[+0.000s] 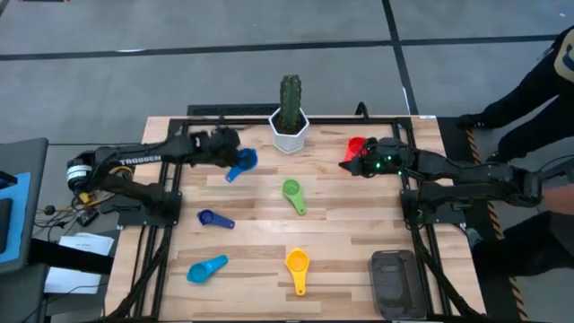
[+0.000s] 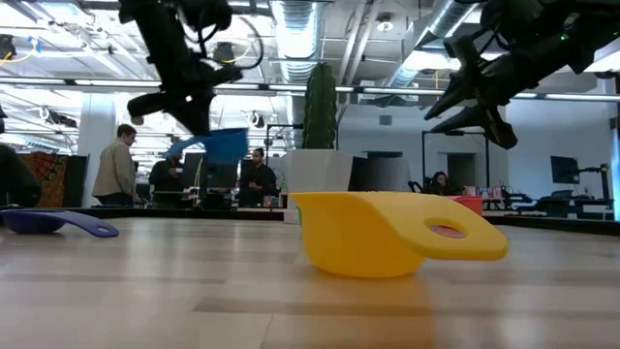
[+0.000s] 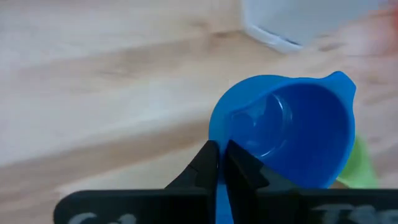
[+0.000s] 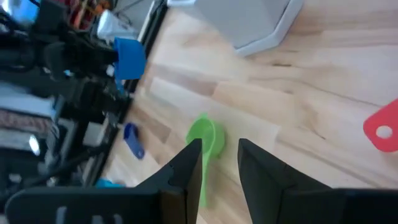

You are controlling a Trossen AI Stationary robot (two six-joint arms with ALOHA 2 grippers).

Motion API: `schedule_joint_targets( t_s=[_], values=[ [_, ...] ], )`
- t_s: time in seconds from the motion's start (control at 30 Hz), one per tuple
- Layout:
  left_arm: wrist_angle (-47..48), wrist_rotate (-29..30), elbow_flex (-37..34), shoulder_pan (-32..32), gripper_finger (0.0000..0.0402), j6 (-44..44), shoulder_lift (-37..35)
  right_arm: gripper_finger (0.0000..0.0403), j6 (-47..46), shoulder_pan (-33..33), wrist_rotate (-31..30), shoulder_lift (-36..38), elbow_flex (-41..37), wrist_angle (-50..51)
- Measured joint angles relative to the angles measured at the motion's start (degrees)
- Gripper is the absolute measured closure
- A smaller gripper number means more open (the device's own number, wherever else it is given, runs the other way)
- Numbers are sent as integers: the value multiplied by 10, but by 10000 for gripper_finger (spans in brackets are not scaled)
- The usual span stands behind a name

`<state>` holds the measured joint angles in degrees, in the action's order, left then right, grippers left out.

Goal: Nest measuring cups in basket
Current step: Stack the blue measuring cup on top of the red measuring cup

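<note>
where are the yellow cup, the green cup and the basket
yellow cup (image 1: 297,262), high view, on its round bowl
green cup (image 1: 291,189), high view, on its round bowl
basket (image 1: 395,283), high view, on its dark grey floor

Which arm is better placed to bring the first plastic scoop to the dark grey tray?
Left, probably. The left gripper is shut on the blue plastic measuring cup, lifted off the table. The right gripper is open and empty, though nearer the dark grey rectangular basket.
</note>
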<state>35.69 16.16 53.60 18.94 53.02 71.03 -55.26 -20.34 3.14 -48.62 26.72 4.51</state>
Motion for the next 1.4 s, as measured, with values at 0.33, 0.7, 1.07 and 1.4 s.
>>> schedule_joint_targets(
  t_s=[0.33,0.7,1.07,1.4],
  values=[
    [-160,68,0,-154,401,61,59,196,57,67,0,3,0,-16],
    [-416,72,0,-171,401,81,178,184,17,135,-47,-2,0,-94],
    [-521,78,76,-132,401,72,265,211,-20,176,-144,-4,0,-77],
    [-477,17,238,-93,401,67,353,215,-23,168,-162,-51,0,-143]
  ],
)
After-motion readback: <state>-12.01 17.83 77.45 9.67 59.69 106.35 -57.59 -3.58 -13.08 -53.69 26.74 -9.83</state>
